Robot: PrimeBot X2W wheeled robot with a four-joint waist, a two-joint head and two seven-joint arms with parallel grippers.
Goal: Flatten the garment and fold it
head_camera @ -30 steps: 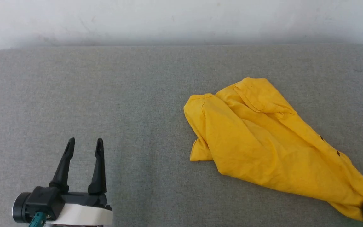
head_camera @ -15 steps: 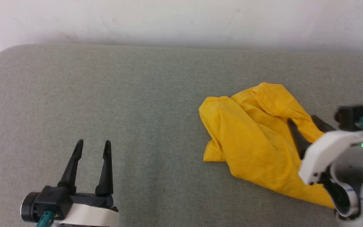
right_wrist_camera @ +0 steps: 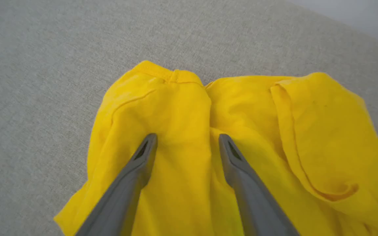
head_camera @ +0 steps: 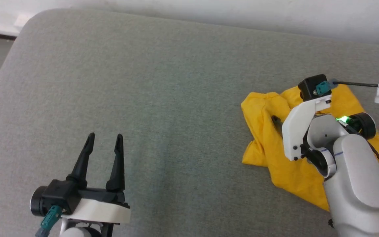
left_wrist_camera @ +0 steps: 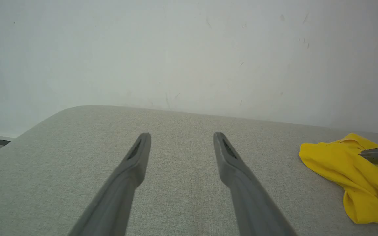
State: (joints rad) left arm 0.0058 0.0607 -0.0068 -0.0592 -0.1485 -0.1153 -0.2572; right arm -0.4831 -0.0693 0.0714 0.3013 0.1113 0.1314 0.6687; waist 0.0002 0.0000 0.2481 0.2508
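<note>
Now, right hand (right_wrist_camera: 187,141) open over garment (right_wrist_camera: 323,137)

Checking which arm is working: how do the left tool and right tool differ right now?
Place: the left tool is over bare grey surface, well apart from the garment; the right tool is over the garment's crumpled yellow cloth. Aim: the left tool points level toward the wall; the right tool tilts down at the cloth. Both are open, holding nothing.

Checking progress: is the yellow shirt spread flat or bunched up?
Bunched up: the garment lies crumpled in overlapping folds on the grey surface, not flat.
</note>
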